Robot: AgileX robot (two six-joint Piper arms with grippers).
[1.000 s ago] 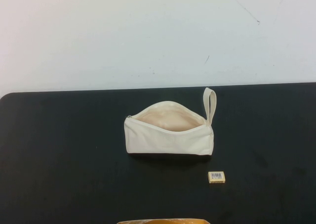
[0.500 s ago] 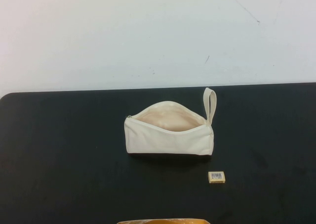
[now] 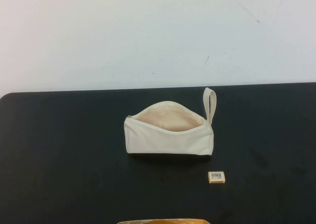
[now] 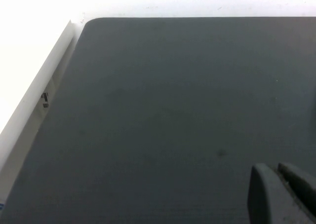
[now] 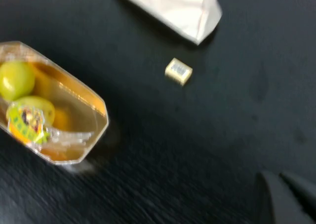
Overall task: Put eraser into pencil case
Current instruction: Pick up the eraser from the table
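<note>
The cream-white pencil case (image 3: 169, 135) lies on the black table top (image 3: 59, 160) with its zip open, showing the beige lining, and its wrist loop (image 3: 210, 103) at the right end. The tan eraser (image 3: 216, 177) with a barcode label lies on the table just in front of the case's right end. Both show in the right wrist view, the eraser (image 5: 178, 71) and a corner of the case (image 5: 177, 7). My right gripper (image 5: 279, 177) is shut and empty, well short of the eraser. My left gripper (image 4: 277, 172) is shut and empty over bare table. Neither gripper shows in the high view.
An orange-brown tub of yellow-green fruit (image 5: 49, 105) stands at the table's near edge, left of the eraser; its rim shows in the high view (image 3: 163, 221). A white ledge (image 4: 39, 100) borders the table's left side. A white wall rises behind the table.
</note>
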